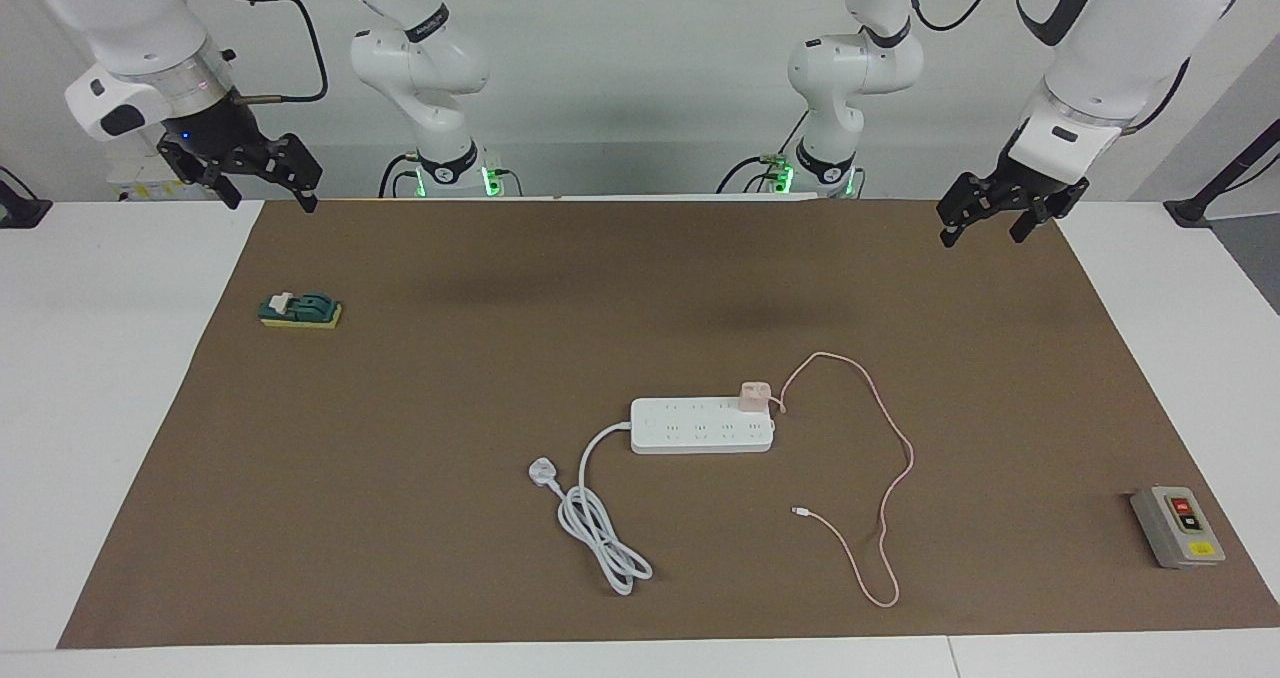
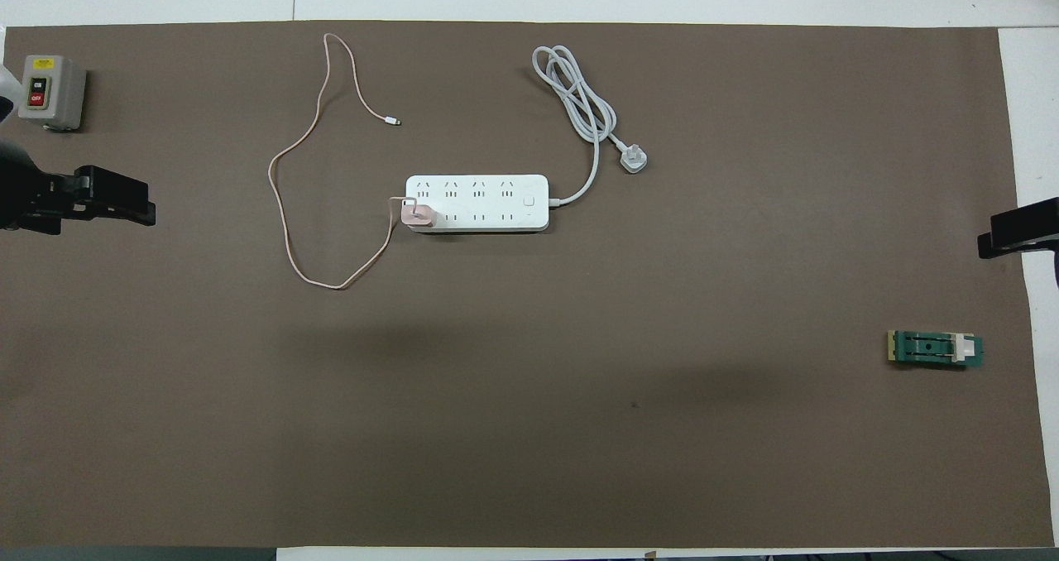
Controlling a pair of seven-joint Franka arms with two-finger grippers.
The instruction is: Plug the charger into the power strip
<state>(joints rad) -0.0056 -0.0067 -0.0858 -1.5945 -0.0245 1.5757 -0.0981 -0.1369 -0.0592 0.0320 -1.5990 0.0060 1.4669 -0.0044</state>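
Left gripper [image 1: 983, 222]: raised over the middle of the mat's [image 1: 400, 438] edge at the left arm's end, tilted down; jaws apart, empty.
Right gripper [image 1: 262, 180]: raised over the middle of the mat's opposite edge; jaws apart, empty.
Charger [image 1: 753, 396]: seated on the strip [image 1: 700, 426], mid-mat, in the row nearer the robots, at the left arm's end.
Cable [image 1: 896, 458]: loops at 4 o'clock from the strip in the facing view.

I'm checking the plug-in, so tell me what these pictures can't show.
- Charger prongs: hidden in both views by its own body on the power strip, so how far it is seated can't be told.
- Left gripper: partly cut off by the overhead view's edge.
- Button box's yellow label: too small.
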